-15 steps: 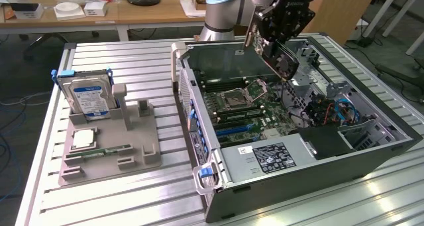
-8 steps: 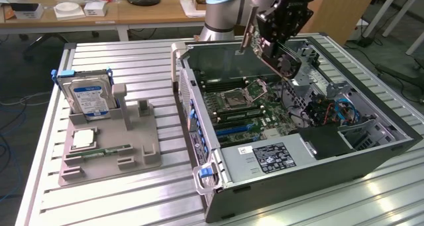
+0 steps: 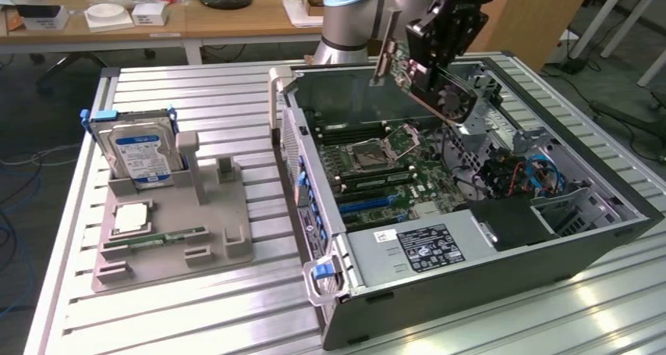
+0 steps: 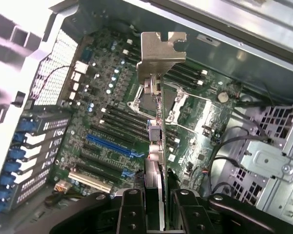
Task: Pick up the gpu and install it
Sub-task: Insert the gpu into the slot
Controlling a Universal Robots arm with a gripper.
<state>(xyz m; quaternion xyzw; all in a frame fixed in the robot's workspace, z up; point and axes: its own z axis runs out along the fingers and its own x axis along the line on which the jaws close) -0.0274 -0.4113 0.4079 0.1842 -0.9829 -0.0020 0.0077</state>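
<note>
My gripper (image 3: 425, 58) is shut on the gpu (image 3: 450, 99), a green card with a black fan and a long silver bracket (image 3: 387, 47). The card hangs tilted above the far side of the open computer case (image 3: 489, 253), over the motherboard (image 3: 385, 168) and apart from it. In the wrist view the gpu (image 4: 155, 141) is seen edge-on between my fingers (image 4: 132, 212), with its bracket (image 4: 162, 48) pointing away from my gripper (image 4: 156, 209). The blue and black expansion slots (image 4: 110, 146) lie on the motherboard below the card, to one side of it.
A grey fixture (image 3: 177, 222) on the slatted metal table (image 3: 208, 316) holds a hard drive with a blue label (image 3: 140, 156), a processor chip (image 3: 133, 217) and a memory stick (image 3: 156, 238). Inside the case are a power supply (image 3: 416, 246) and a drive cage (image 4: 268, 165).
</note>
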